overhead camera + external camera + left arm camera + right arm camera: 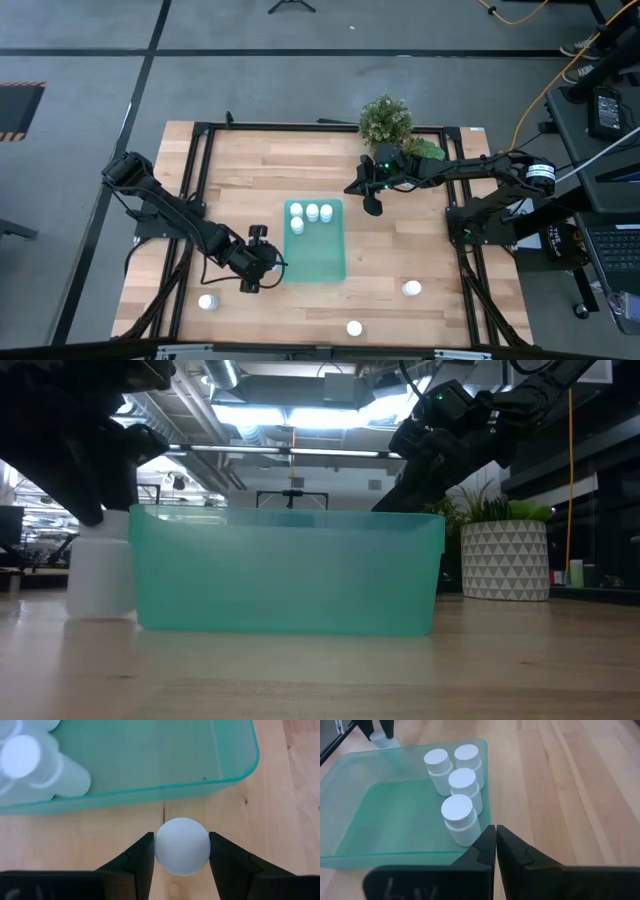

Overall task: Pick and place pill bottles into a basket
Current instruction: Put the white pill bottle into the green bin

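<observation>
Four small white cylindrical pill bottles [311, 214] already stand upright inside the shallow rectangular teal-green translucent plastic basket [322, 262], clustered at its far end, three in a row and one just in front of them; the rest of the basket floor is bare. A fifth bottle [182, 845] stands on the light wooden table [430, 240] just outside the basket's near left corner, and the left gripper [182, 856] has its two dark fingers pressed against either side of the white cap, so it appears to be gripping this bottle, which in the low view looks to rest on the wood.

Three more bottles wait loose on the table: one [208, 302] near the front left corner, one [354, 328] at the front edge, and one [411, 289] to the right of the basket, all well apart from it.

The right gripper [496, 845] hovers above the far right side of the basket with its fingers pressed together and nothing between them. A white patterned plant pot [504, 560] with a green plant stands at the far edge.

By my judgement the task is about half done: four placed, one in hand, three to fetch.
</observation>
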You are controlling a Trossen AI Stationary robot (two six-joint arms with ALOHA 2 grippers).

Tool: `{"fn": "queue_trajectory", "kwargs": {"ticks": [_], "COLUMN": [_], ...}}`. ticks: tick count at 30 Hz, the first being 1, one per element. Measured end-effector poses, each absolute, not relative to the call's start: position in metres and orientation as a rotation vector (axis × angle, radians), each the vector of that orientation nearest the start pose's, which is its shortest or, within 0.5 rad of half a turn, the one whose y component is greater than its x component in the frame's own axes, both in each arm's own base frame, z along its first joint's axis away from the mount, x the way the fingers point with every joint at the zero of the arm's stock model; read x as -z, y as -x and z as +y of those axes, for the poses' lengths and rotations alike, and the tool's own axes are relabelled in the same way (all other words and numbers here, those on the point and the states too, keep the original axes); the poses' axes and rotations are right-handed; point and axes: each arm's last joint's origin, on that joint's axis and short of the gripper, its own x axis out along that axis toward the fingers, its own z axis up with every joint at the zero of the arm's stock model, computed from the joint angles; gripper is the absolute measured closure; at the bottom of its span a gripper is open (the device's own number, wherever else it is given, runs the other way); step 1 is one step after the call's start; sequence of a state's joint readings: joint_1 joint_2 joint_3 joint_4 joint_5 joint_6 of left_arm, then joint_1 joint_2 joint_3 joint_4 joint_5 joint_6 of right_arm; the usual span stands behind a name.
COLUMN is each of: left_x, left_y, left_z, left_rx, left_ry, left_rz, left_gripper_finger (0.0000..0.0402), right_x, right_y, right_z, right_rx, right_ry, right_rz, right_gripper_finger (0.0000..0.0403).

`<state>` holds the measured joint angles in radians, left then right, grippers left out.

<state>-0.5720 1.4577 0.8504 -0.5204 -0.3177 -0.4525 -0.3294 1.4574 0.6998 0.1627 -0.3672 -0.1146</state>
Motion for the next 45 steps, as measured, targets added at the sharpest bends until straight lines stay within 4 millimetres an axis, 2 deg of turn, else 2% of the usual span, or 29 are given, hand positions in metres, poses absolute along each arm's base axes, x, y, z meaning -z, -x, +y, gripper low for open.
{"fn": "queue_trajectory", "kwargs": {"ticks": [15, 23, 30, 33, 41, 45], "left_x": [-0.236, -0.262, -0.278, -0.277, -0.249, -0.236], "left_y": [-0.207, -0.199, -0.22, -0.233, -0.278, -0.293], "left_z": [-0.121, -0.108, -0.097, -0.089, -0.066, -0.054], "left_rx": [-0.047, -0.125, -0.073, -0.06, -0.004, 0.0], "left_ry": [-0.032, -0.112, -0.144, -0.166, -0.162, -0.176], "left_rz": [0.947, 0.765, 0.595, 0.572, 0.606, 0.623], "left_gripper_finger": [0.0247, 0.0247, 0.0247, 0.0247, 0.0247, 0.0247], "right_x": [-0.188, -0.188, -0.188, -0.188, -0.185, -0.185], "right_y": [-0.276, -0.276, -0.276, -0.276, -0.274, -0.274], "right_z": [-0.083, -0.083, -0.083, -0.083, -0.083, -0.083], "right_rx": [-0.068, -0.068, -0.069, -0.076, -0.088, -0.09], "right_ry": [-0.091, -0.091, -0.086, -0.063, -0.033, -0.031], "right_rz": [0.551, 0.55, 0.55, 0.55, 0.57, 0.575], "right_gripper_finger": [0.0385, 0.0385, 0.0385, 0.0385, 0.0385, 0.0385]}}
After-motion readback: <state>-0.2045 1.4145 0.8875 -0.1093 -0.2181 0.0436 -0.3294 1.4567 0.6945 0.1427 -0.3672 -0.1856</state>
